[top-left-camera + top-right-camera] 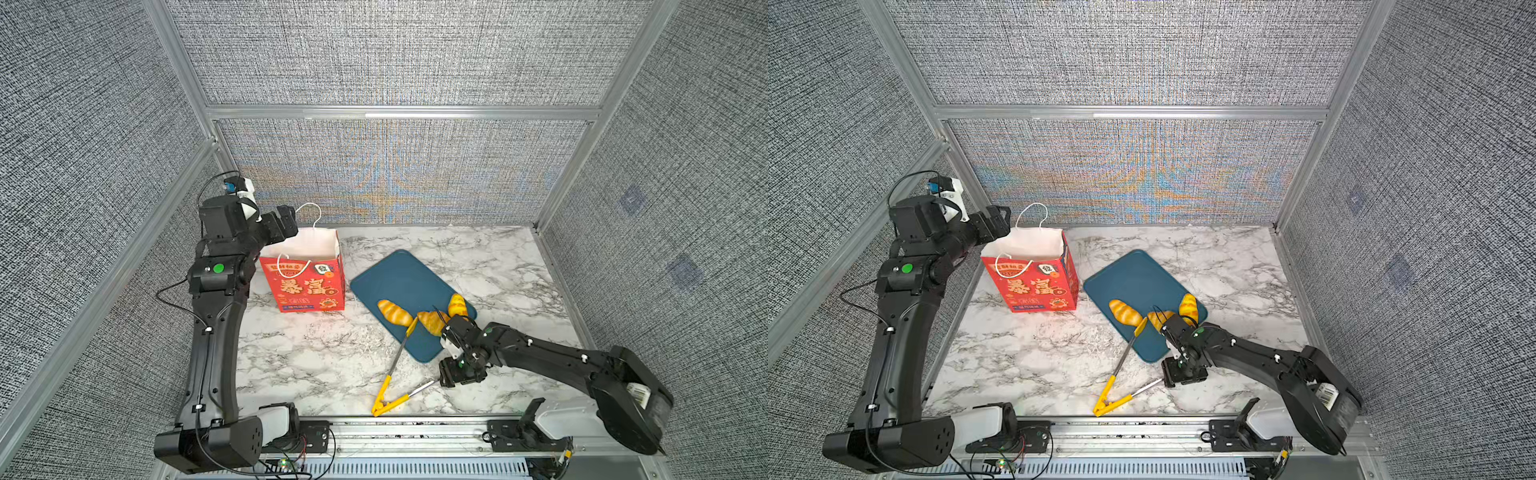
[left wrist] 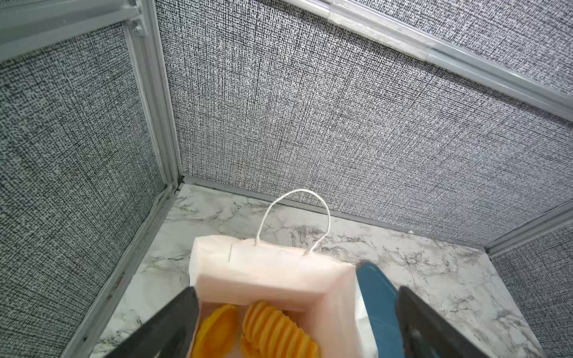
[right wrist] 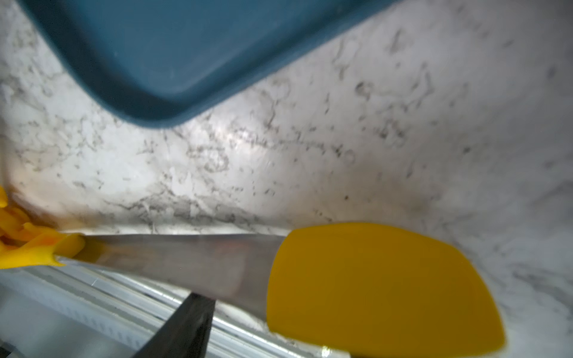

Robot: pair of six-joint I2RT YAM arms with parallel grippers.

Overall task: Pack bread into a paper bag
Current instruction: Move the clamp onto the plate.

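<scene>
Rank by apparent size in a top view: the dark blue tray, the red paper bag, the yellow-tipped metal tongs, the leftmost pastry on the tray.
Dark blue rectangular tray: largest.
Red paper bag: second, though standing upright brings it nearer the camera.
Yellow-tipped metal tongs: long as the bag, much thinner.
Leftmost golden striped pastry: smallest.

The paper bag [image 1: 307, 286] is red with big yellow characters, white inside. The bread [image 1: 392, 311] is glossy golden-yellow, brown-striped. The tray [image 1: 399, 274] is dark blue. The tongs [image 3: 217, 263] are silver with yellow tips. The table [image 1: 498, 266] is white marble, grey-veined; the walls [image 1: 374, 50], speckled grey weave.
</scene>
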